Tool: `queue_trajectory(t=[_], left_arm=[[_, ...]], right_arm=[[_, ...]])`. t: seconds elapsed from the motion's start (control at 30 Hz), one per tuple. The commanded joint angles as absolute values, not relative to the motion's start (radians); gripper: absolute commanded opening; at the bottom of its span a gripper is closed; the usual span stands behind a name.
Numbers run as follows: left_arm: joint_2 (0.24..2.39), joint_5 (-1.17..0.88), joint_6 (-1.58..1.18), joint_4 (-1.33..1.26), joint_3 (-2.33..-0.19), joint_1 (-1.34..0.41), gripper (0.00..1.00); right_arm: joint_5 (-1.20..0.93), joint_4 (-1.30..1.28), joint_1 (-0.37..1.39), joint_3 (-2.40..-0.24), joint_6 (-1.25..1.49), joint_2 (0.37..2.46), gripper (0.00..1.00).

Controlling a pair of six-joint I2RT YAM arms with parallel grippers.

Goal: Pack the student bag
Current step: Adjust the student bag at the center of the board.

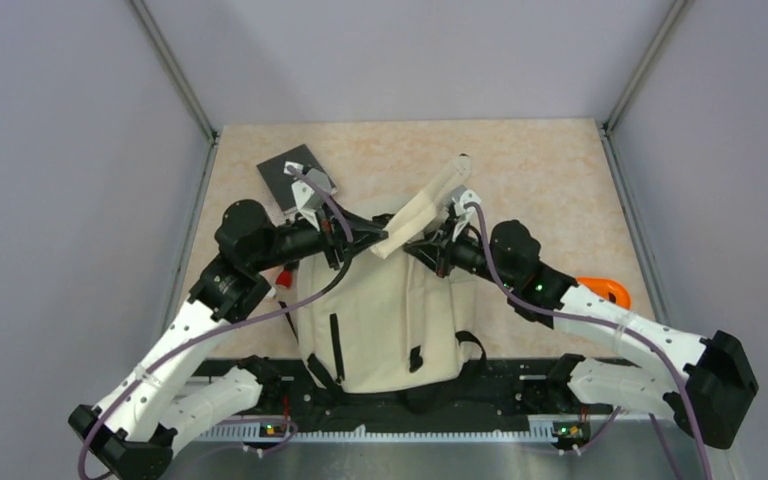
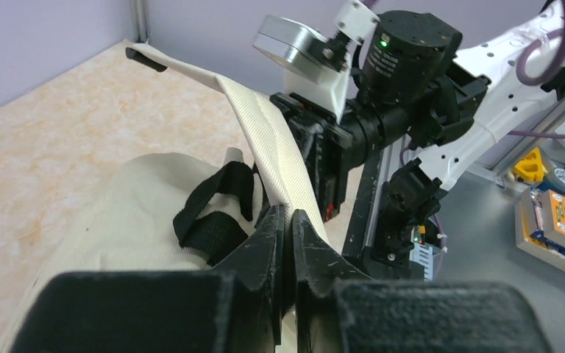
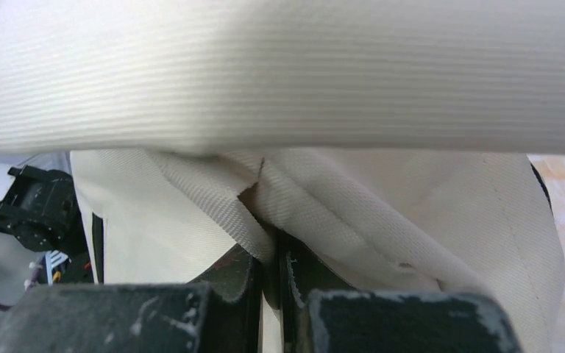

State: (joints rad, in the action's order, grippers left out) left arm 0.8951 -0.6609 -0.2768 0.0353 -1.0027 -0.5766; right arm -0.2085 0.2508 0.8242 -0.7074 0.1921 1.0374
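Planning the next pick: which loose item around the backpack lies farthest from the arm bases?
The black notebook, flat at the far left. The red item and the orange item lie nearer, each partly hidden.

right hand [image 3: 273,251] pinched shut on a fold of the cream student bag [image 3: 427,198], a broad ribbed fabric band [image 3: 279,73] stretched across above

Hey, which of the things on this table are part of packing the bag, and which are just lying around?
In the job:
- student bag, pinched at its top by the left arm's fingers and the right arm's fingers

Lying about:
- black notebook, beyond the bag
- orange object, right of the bag
- small red item, left of the bag
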Motion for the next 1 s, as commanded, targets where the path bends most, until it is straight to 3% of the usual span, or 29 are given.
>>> queue_trajectory(t=[0.0,0.4,0.6,0.7,0.97], left_arm=[[0.720,-0.744,-0.208,-0.010,-0.954,-0.573,0.09],[0.427,-0.710,-0.151,0.279,-0.799,-0.573,0.17],[0.334,-0.569,-0.109,0.477,-0.821,-0.572,0.42],[0.293,-0.397,-0.097,0.518,-0.829,-0.573,0.62],[0.519,-0.045,-0.146,0.515,-0.926,-0.573,0.83]], right_arm=[[0.025,0.303,0.769,-0.693,0.272,1.053,0.00],[-0.023,0.380,0.674,-0.746,0.289,1.124,0.00],[-0.055,0.404,0.672,-0.781,0.228,1.135,0.00],[-0.095,0.419,0.672,-0.788,0.204,1.123,0.00],[-0.346,0.440,0.671,-0.836,0.077,1.070,0.00]])
